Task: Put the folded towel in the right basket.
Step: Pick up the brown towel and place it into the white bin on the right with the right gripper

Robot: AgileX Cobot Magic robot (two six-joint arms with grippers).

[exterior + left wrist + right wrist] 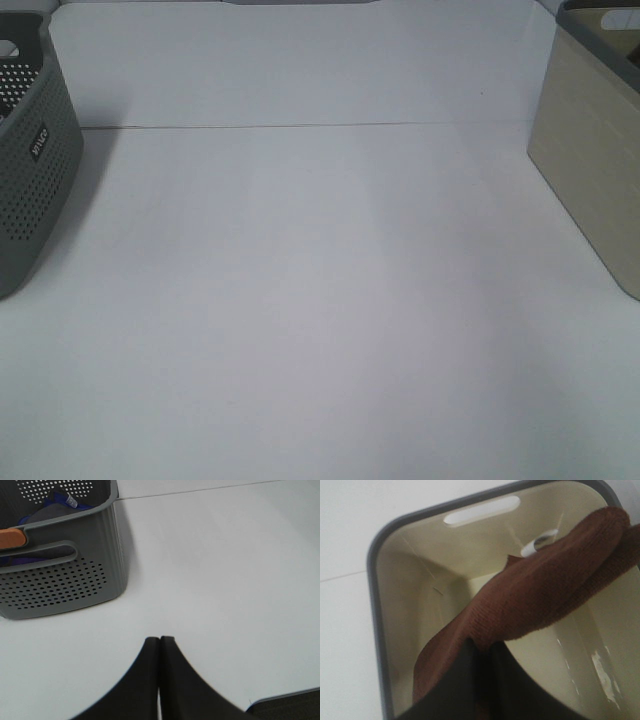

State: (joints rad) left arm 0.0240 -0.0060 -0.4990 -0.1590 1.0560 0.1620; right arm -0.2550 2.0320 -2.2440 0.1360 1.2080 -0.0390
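Observation:
In the right wrist view my right gripper (481, 652) is shut on a folded brown towel (545, 595) and holds it over the open top of the cream basket with a grey rim (377, 630). The towel hangs partly inside the basket. The same basket (590, 170) shows at the right edge of the exterior high view; neither arm shows there, and only a small bit of the towel does. In the left wrist view my left gripper (160, 641) is shut and empty above the bare white table, near the grey perforated basket (60, 580).
The grey perforated basket (35, 170) stands at the table's left edge and holds dark blue and grey cloth (50, 510). A seam (300, 126) runs across the white table. A white tag (540, 542) lies inside the cream basket.

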